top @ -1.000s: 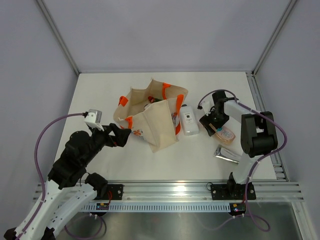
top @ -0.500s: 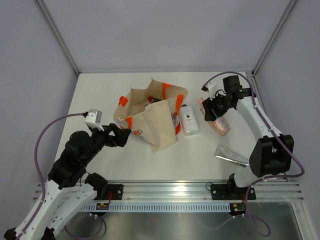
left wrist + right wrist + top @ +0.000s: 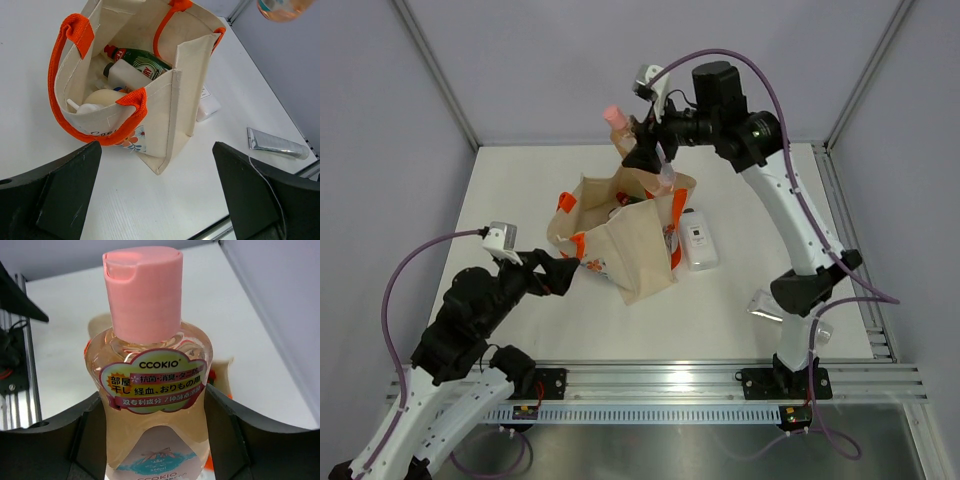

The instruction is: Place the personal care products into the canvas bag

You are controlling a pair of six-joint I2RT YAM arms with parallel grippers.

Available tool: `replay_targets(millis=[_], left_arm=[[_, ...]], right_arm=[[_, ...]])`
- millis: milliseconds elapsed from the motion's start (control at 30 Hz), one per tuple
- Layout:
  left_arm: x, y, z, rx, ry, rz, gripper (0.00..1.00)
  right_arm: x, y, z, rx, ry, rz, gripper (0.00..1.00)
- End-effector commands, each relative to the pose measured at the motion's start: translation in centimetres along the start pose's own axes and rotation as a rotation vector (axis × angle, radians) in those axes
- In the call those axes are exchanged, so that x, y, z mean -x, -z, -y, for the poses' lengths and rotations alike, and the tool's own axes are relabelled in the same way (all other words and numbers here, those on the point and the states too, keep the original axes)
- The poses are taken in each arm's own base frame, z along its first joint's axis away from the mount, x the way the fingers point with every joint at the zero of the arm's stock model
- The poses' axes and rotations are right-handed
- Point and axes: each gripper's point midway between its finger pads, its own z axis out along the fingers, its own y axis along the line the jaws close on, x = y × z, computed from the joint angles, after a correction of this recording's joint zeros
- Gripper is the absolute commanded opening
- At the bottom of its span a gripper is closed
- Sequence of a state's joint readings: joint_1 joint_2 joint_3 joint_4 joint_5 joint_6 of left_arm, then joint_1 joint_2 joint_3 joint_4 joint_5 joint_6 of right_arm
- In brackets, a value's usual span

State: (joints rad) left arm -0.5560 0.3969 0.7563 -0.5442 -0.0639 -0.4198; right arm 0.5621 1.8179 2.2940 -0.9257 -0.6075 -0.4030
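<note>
Transfer in mid-air: the right gripper (image 3: pixel 638 148) holds the pink bottle (image 3: pixel 620 125) aloft, above the far rim of the canvas bag (image 3: pixel 620 240) as the overhead camera sees it. Its jaws are clamped on the bottle's lower body. 1 second ago the bottle lay on the table (image 3: pixel 510 200) to the right of the bag, beyond the white flat bottle (image 3: pixel 697 240), and 0.5 seconds ago the gripper was already lifting it.

The pick-up looks done. This item likely needs only a descent over the bag's open mouth and a release.

The left gripper (image 3: pixel 563 272) stays at the bag's near-left corner, fingers spread wide and grasping nothing.

Seen close from the right wrist, the bottle has a clear body of peach-pink liquid, an opaque pink flip cap and a scalloped label reading CCOKIO above Japanese text.

Inside the bag lie a green bottle (image 3: pixel 142 59) and a white cylinder (image 3: pixel 127 76). The white flat bottle rests just beside the bag's right side. The silver tube (image 3: pixel 772 308) lies well apart, right of the bag.
</note>
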Motion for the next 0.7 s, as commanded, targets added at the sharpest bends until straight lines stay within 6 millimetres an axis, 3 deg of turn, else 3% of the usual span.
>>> replay_targets(millis=[0,67,200,333,433,533,667], left_arm=[[1.1,0.5,0.4,-0.015,0.017,0.043,0.99],[1.1,0.7,0.3,-0.006,0.019,0.047,0.99],[1.1,0.9,-0.2,0.019,0.006,0.039,0.99],[1.0,0.5,-0.5,0.038,-0.009,0.028,0.99],[0.8,0.2,-0.6,0.04,-0.021,0.015,0.99],[0.6,-0.2,-0.5,0.028,-0.028,0.015,0.99],[0.2,-0.8,-0.3,0.015,-0.033,0.004,0.99]], right_arm=[[5.2,-3.7,2.2,-0.021,0.055,0.165,0.0],[5.8,-6.1,4.0,-0.041,0.081,0.217,0.0],[5.7,-8.8,7.4,-0.134,0.162,0.265,0.0],[3.2,-10.5,8.5,-0.144,0.203,0.206,0.0],[-0.5,-10.4,6.0,-0.056,0.179,0.149,0.0],[-2.3,-9.6,3.5,0.025,0.175,0.134,0.0],[-4.3,-8.4,-1.5,0.214,0.145,0.101,0.0]])
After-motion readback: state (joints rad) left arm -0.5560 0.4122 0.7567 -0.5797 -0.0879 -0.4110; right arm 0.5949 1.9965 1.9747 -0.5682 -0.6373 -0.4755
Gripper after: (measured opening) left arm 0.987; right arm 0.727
